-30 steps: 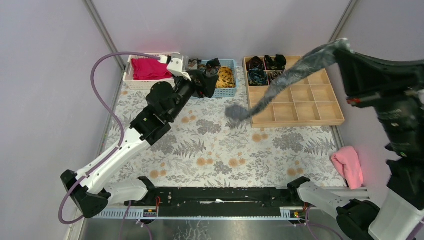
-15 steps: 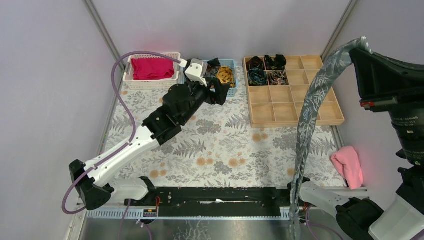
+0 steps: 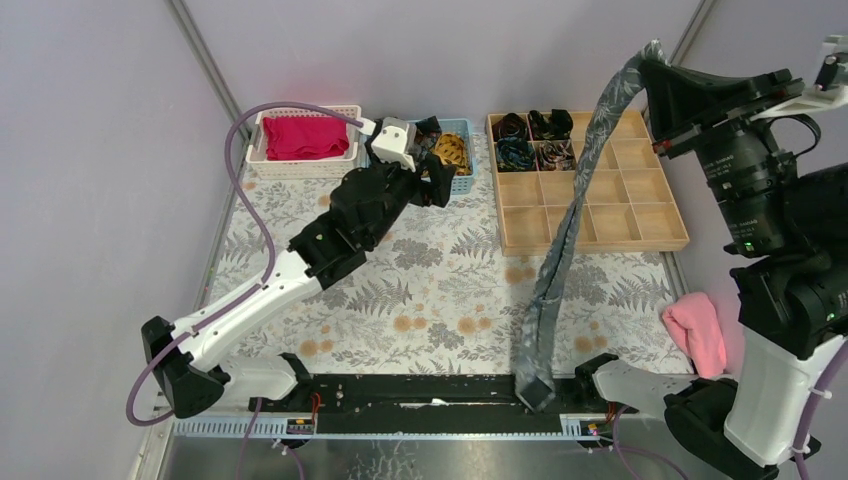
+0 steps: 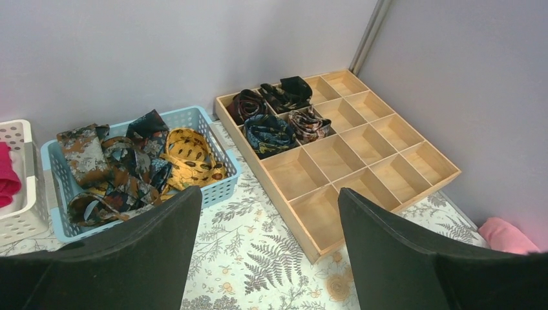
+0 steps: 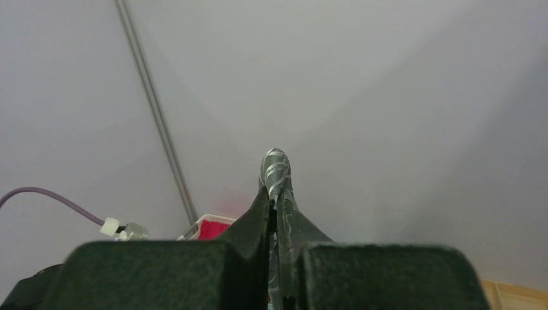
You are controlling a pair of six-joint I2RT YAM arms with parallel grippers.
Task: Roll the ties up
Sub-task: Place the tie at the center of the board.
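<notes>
Left arm (image 3: 262, 295) stretched forward and low, left gripper (image 4: 268, 194) with jaws spread wide; right arm (image 3: 790, 300) stands high, right gripper (image 3: 652, 58) pinched tight on the top end of a grey tie (image 3: 570, 220) hanging below it.

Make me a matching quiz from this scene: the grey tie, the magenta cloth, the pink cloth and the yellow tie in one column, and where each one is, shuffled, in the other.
Things:
1. grey tie
2. magenta cloth
3. pink cloth
4. yellow tie

Places:
A. in the white basket
B. in the blue basket
C. hanging from the right hand
D. lying loose at the right edge of the table

Pairs: 1-C, 2-A, 3-D, 4-B
</notes>
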